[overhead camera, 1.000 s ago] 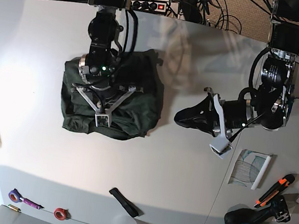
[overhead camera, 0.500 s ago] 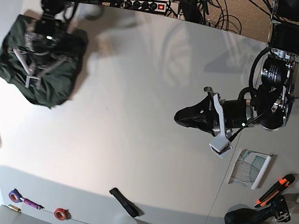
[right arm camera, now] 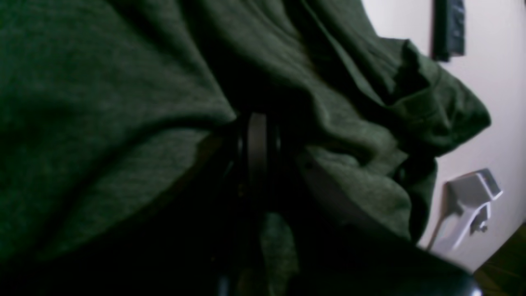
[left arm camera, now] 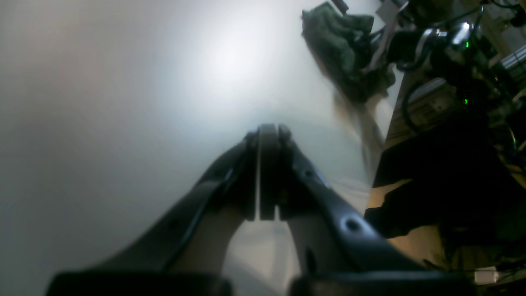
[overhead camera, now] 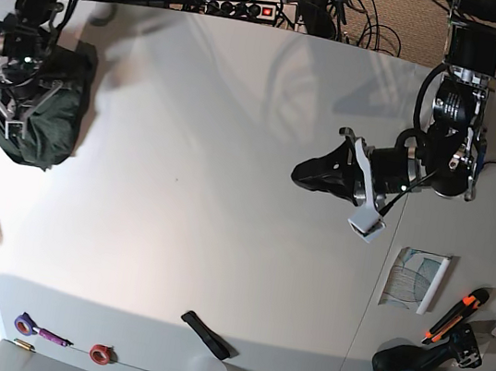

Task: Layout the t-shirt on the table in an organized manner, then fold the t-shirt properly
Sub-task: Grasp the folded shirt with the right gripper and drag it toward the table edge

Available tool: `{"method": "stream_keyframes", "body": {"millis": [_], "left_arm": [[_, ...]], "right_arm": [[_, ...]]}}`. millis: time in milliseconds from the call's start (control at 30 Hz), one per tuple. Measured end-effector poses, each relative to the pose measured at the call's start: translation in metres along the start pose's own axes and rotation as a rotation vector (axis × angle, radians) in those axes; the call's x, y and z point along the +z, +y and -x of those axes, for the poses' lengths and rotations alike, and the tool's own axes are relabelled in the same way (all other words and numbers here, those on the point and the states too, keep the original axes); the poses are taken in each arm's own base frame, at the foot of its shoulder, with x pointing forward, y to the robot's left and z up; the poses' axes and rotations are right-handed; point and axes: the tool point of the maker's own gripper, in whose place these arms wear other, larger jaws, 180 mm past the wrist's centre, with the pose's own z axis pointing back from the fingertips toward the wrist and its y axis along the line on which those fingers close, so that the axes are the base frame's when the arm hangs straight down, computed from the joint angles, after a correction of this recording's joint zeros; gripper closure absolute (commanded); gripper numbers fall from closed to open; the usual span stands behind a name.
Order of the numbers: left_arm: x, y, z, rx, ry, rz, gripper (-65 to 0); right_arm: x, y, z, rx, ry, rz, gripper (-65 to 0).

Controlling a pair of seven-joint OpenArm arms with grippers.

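Pinching t-shirt at edge of white table, right tool, left tool pressed together

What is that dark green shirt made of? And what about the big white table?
The t-shirt looks like soft knitted cloth, probably cotton: it is matte, faintly speckled, and bunches into deep folds. The table looks hard and smooth, maybe laminate or painted board: its white top has a soft sheen with blurry reflections. Neither is certain.
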Motion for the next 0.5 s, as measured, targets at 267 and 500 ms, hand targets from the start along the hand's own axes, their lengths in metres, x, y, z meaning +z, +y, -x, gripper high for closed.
{"method": "stream_keyframes", "body": {"millis": [267,500], "left_arm": [[-0.001,-0.001,-0.012,0.002,-0.065,0.004,0.0],[-0.002,0.0,-0.026,-0.02,-0.096,0.005,0.0]], "right_arm": [[0.006,-0.004,-0.017,-0.09,-0.041,-0.071,0.0],[0.057,-0.015,-0.091,-0.164,-0.29,-0.109,0.0]]}}
